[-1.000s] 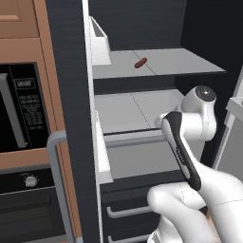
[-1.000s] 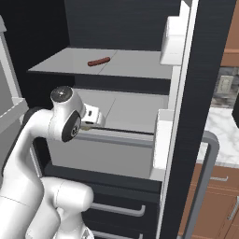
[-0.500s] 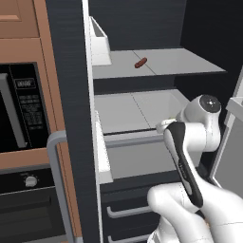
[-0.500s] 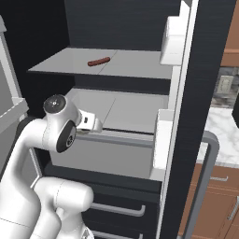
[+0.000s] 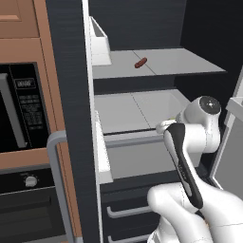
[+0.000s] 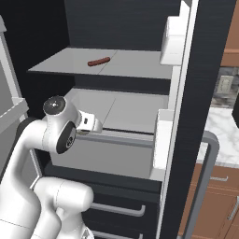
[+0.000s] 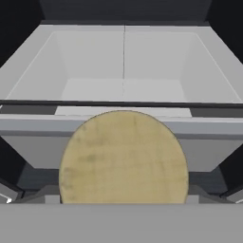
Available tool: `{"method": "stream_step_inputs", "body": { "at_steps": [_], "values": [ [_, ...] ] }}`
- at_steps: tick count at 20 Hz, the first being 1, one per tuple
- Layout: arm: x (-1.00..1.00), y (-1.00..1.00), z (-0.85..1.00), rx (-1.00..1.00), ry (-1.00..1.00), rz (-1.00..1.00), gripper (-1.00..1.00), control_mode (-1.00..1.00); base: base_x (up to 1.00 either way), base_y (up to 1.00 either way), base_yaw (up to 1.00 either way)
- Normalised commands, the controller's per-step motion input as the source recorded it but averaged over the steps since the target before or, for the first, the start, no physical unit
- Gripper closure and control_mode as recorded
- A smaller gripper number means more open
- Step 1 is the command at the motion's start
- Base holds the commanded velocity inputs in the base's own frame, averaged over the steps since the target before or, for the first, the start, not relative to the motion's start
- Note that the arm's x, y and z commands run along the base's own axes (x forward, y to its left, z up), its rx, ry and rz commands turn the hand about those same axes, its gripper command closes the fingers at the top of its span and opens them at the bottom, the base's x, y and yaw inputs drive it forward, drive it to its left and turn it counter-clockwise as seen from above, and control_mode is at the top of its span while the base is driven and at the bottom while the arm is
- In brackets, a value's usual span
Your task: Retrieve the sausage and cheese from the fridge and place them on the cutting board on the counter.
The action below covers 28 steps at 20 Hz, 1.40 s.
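Lower now than a second ago, our arm's elbow has sunk in front of the fridge [image 5: 142, 28], its wrist tucked against the front lip of the middle shelf [image 6: 116, 109]; nothing else in the scene has shifted. We count one sausage [image 5: 140, 63], lying alone toward the front of the upper shelf [image 6: 135, 63], well apart from the arm. One cheese [image 7: 123, 159] sits right before the hand camera, a tan-yellow round face between the gripper [image 7: 122, 199] tips; the jaws stand wide, though we cannot see the fingertips themselves, so we cannot tell whether they press on it. Two grey shelves, two drawer handles [image 6: 115, 208] low down, four white door bins [image 5: 98, 43], two on each open door. At the left edge we have one microwave [image 5: 21, 111] and one oven knob [image 5: 31, 181] below it; the panel's writing is too small to read.
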Motion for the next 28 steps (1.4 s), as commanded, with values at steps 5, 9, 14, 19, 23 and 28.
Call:
{"method": "stream_step_inputs", "body": {
  "at_steps": [5,9,14,19,23,28],
  "values": [
    [0.0,0.0,0.0,0.0,0.0,0.0,1.0,-1.0,0.0,0.0,0.0],
    [0.0,0.0,0.0,0.0,0.0,0.0,1.0,1.0,0.0,0.0,0.0],
    [0.0,0.0,0.0,0.0,0.0,0.0,1.0,1.0,0.0,0.0,0.0],
    [0.0,0.0,0.0,0.0,0.0,0.0,1.0,1.0,-0.36,-0.03,0.0],
    [0.0,0.0,0.0,0.0,0.0,0.0,1.0,1.0,-0.93,-0.08,0.0],
    [0.0,0.0,0.0,0.0,0.0,0.0,1.0,1.0,-1.0,-0.07,0.0]
  ]
}}
